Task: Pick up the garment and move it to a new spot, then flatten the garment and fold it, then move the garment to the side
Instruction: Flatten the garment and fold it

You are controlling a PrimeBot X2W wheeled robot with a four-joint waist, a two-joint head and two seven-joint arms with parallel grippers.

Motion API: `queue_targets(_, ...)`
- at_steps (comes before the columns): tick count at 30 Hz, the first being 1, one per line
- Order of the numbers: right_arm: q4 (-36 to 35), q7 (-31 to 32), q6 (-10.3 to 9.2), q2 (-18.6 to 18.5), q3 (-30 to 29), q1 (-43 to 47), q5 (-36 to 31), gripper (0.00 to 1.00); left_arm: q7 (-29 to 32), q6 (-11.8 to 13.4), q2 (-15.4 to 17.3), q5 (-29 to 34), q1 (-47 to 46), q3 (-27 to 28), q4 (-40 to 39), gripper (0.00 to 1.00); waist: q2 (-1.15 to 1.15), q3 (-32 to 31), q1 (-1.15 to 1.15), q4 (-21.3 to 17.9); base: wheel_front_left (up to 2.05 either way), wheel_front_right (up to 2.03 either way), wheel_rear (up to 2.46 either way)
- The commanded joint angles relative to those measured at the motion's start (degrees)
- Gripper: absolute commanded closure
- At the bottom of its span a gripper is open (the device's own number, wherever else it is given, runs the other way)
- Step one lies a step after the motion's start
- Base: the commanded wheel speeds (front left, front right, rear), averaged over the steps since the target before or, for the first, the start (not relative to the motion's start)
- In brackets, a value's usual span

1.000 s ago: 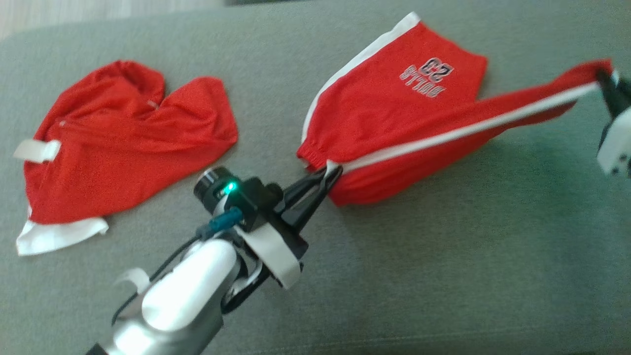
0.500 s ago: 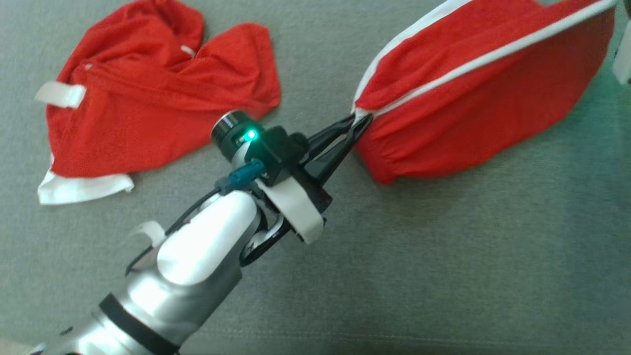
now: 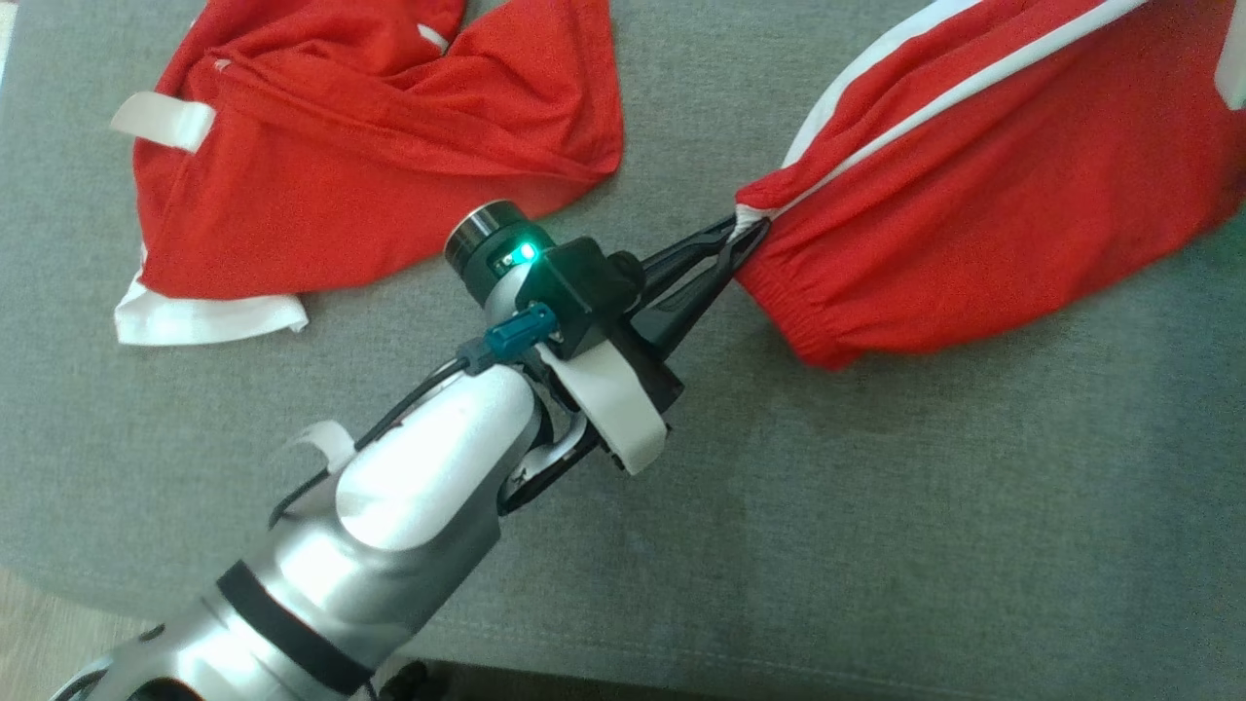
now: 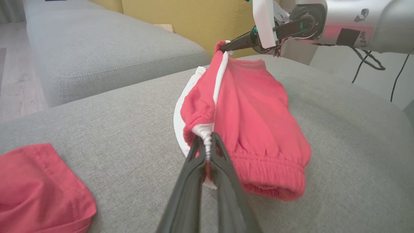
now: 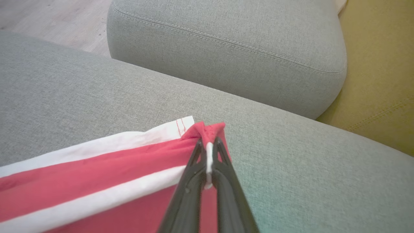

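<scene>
The garment [image 3: 973, 214] is a pair of red shorts with white side stripes, stretched between both grippers above the grey cushion [image 3: 876, 535]. My left gripper [image 3: 745, 234] is shut on the white stripe at the elastic waistband; the left wrist view shows that pinch from close up, left gripper [image 4: 207, 142] on the garment [image 4: 252, 113]. My right gripper [image 5: 208, 142] is shut on the stripe at the far hem of the garment [image 5: 97, 181]. The right gripper [image 4: 223, 49] also shows at the top of the left wrist view. The lower part of the shorts hangs and touches the cushion.
A second red garment [image 3: 370, 146] with white trim lies crumpled at the cushion's far left, also seen as a red garment [image 4: 35, 191]. Another grey cushion [image 5: 226, 48] and a yellow sofa back [image 4: 194, 19] stand beyond. The cushion's front edge runs along the head view's bottom.
The head camera has tilted, shifting the whole picture. The shorts, which lay partly flat with their print showing, now hang taut between both grippers. Both grips have held.
</scene>
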Motion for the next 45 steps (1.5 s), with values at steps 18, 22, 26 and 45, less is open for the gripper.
queue_targets(18,8.9,-13.9,-0.08,3.3,0.3,-2.4,2.5,0.00,-0.3,0.1,0.6,1.9,-0.1,7.2,2.5,0.00,0.00,-4.7,-0.01,-2.3,0.00,0.00,0.00)
queue_targets(22,7.4,-19.5,-0.08,4.7,0.8,0.0,4.7,0.00,-0.3,0.1,1.1,2.1,2.5,11.9,2.4,0.00,0.00,-8.0,-0.01,-4.5,0.00,0.00,0.00)
queue_targets(26,4.3,-25.3,-0.08,5.6,1.2,4.1,7.9,0.00,-0.3,0.7,0.9,2.1,5.6,17.6,1.3,0.00,0.00,-11.4,-0.01,-6.3,0.00,0.00,0.00)
queue_targets(45,-16.3,-37.2,-0.08,14.2,-6.0,35.1,4.5,0.00,-0.3,1.5,-3.7,7.0,26.4,41.4,-9.6,0.00,0.00,-22.4,-0.01,-12.4,0.00,0.00,0.00)
